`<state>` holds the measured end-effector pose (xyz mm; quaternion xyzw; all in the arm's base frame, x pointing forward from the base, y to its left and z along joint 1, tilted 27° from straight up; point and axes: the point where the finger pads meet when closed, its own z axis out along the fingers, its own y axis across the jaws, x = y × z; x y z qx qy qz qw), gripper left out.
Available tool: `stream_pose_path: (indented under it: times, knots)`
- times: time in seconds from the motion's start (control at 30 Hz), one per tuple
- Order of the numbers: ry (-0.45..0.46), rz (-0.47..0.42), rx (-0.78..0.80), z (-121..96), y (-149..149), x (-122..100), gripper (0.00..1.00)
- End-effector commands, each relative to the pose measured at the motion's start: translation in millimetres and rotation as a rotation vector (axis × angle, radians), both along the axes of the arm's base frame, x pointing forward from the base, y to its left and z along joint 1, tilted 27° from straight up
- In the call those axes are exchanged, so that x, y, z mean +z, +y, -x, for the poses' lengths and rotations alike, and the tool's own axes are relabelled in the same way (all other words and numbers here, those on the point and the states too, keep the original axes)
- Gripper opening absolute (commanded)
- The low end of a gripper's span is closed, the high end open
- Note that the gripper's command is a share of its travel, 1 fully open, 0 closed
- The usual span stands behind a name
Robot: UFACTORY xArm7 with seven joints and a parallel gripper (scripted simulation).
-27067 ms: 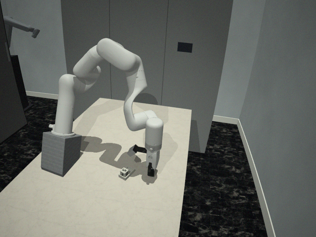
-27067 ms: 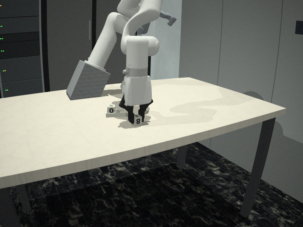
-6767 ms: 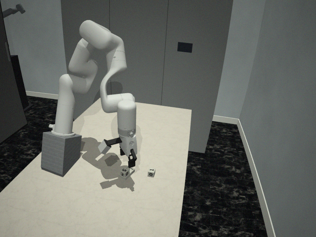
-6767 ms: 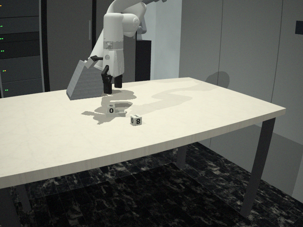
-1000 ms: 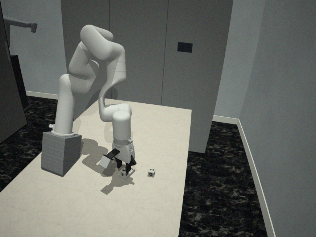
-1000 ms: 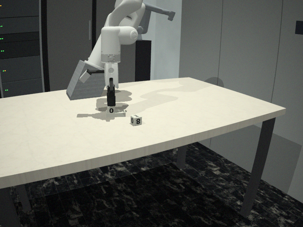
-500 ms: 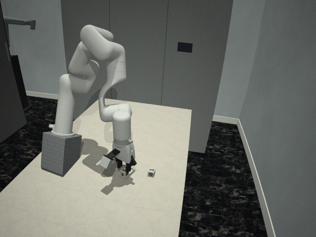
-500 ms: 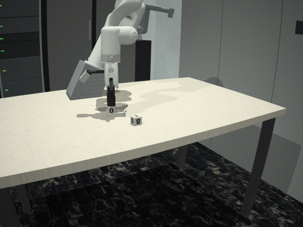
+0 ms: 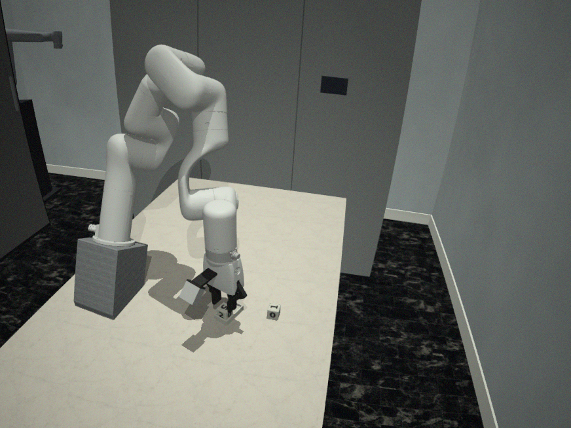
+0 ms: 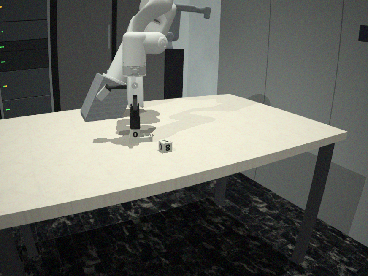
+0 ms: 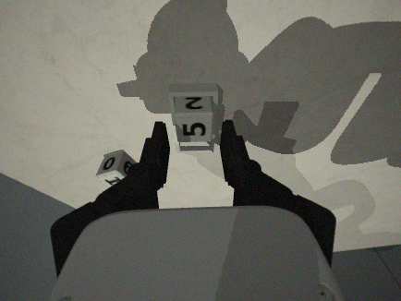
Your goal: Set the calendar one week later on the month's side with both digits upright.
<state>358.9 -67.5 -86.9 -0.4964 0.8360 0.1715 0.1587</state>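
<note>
Grey block: in the top view, you have the arm's base block (image 9: 94,276) (image 10: 104,101) well to the left of the tray (image 9: 238,311) (image 10: 145,139) (image 11: 194,87), on the table (image 9: 161,382) (image 10: 89,178) (image 11: 46,69).
White box: it juts from the gripper's side, above and left of the tray in your top view (image 9: 190,292) (image 10: 103,92).
Tray cube: the cube in the tray (image 9: 222,311) (image 10: 135,133) (image 11: 195,126) shows you a 5 on top, with a 2 and a 0 on two side faces.
Loose cube: the cube outside (image 9: 273,311) (image 10: 165,146) (image 11: 115,166) sits on the table, near the tray's right in your top view, with 1 on top and 0 and 8 on sides.
In the way: the black fingers hide part of the tray from you in the top view.
Arm: the white arm (image 9: 177,78) (image 10: 133,49) arches high, its wrist pointing down over the tray.
Gripper: your gripper (image 9: 223,307) (image 10: 135,127) (image 11: 194,134) is released, fingers parted partway above the tray, gripping nothing.
Count: you have two cubes, one tray, one gripper with two fingers.
</note>
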Motion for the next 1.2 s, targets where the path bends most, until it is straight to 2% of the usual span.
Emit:
stream_pose_path:
  times: [0.0,0.6,1.17]
  knots:
    - [-0.002,0.002,-0.002,-1.0,-1.5,0.6,0.49]
    - [-0.002,0.002,-0.002,-1.2,-0.8,-0.9,0.49]
    - [-0.002,0.002,-0.002,-3.3,8.9,-20.5,0.49]
